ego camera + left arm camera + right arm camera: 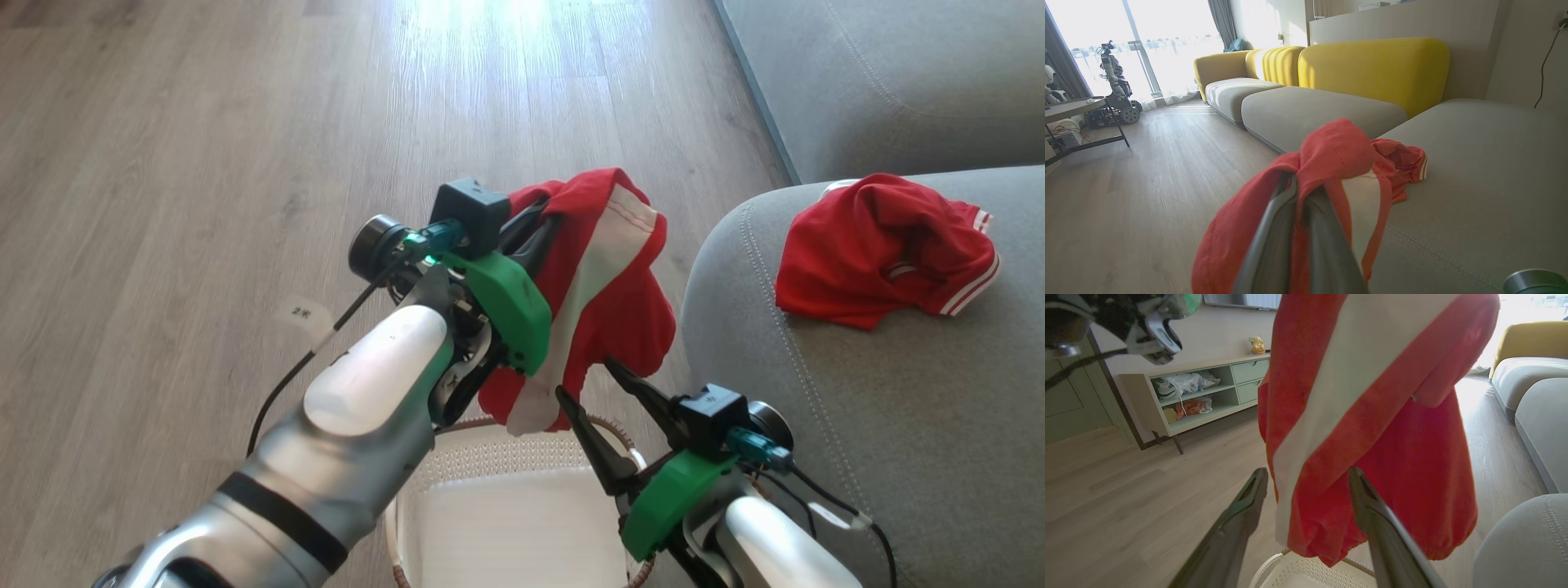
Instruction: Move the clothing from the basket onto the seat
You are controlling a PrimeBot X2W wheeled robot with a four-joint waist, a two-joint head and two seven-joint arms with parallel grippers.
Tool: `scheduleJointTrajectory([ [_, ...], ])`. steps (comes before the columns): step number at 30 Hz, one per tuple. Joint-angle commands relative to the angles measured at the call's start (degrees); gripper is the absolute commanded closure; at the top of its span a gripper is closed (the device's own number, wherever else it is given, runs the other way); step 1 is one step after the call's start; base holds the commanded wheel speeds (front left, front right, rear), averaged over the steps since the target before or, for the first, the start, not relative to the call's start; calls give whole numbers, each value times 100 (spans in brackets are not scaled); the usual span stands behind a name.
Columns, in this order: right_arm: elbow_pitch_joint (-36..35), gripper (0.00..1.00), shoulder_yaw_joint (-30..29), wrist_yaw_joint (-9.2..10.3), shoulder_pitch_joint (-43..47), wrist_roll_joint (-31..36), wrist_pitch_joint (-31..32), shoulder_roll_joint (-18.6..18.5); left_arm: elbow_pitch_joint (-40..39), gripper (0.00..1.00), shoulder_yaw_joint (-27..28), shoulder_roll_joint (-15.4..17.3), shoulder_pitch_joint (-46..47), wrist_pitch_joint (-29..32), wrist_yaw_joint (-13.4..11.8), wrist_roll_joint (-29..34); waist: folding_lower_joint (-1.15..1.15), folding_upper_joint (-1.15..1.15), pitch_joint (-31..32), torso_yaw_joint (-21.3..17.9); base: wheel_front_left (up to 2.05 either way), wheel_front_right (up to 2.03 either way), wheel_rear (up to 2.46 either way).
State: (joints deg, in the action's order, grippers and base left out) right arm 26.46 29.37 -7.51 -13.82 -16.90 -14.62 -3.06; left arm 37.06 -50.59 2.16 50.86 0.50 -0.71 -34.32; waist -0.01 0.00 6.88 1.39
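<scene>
Clamped on the clothing [612,286] mid-frame, the left end effector [535,224] should clear the rounded edge of the seat [816,425] at right before releasing; the right end effector [584,378] gapes empty.

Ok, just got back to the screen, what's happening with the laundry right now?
The left tool is shut on a red garment with a white stripe, holding it in the air above the basket, beside the seat. The right tool is open close under the hanging cloth, not gripping. A second red garment lies crumpled on the seat. The visible part of the basket looks empty.
</scene>
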Motion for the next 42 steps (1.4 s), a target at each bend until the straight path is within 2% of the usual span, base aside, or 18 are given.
scheduleJointTrajectory([
  [1,-45,0,134,2,-358,-69,-35,18,-230,100,132,72,528,22,-59,-50,1,0,-13,2,0,0,0],
  [20,902,0,580,2,-1408,-867,-37,18,-596,100,-484,72,892,-14,-360,-582,1,0,-115,160,0,0,0],
  [21,932,10,545,2,-1428,-896,-38,18,-607,100,-495,72,901,-36,-366,-607,1,0,-122,167,0,0,0],
  [22,961,49,510,2,-1449,-898,-38,18,-618,100,-504,72,908,-54,-372,-634,1,0,-129,173,0,0,0],
  [24,1007,100,367,2,-1481,-815,-38,18,-613,100,-522,72,920,-101,-396,-694,1,0,-153,185,0,0,0],
  [38,831,100,-84,2,-1500,-603,-38,18,-237,100,-515,110,740,-313,-456,-882,1,0,-236,55,0,0,0],
  [39,795,100,-135,2,-1498,-558,-38,18,-184,97,-494,127,697,-358,-463,-903,1,0,-242,34,0,0,0],
  [40,762,100,-189,2,-1498,-505,-38,18,-126,65,-469,146,655,-409,-471,-923,1,0,-246,13,0,0,0],
  [41,719,100,-251,2,-1499,-452,-38,18,-65,23,-440,167,616,-470,-485,-941,1,0,-251,-10,0,0,0],
  [42,673,100,-323,2,-1500,-407,-38,18,-5,0,-415,188,582,-532,-497,-953,1,0,-257,-33,0,0,0],
])
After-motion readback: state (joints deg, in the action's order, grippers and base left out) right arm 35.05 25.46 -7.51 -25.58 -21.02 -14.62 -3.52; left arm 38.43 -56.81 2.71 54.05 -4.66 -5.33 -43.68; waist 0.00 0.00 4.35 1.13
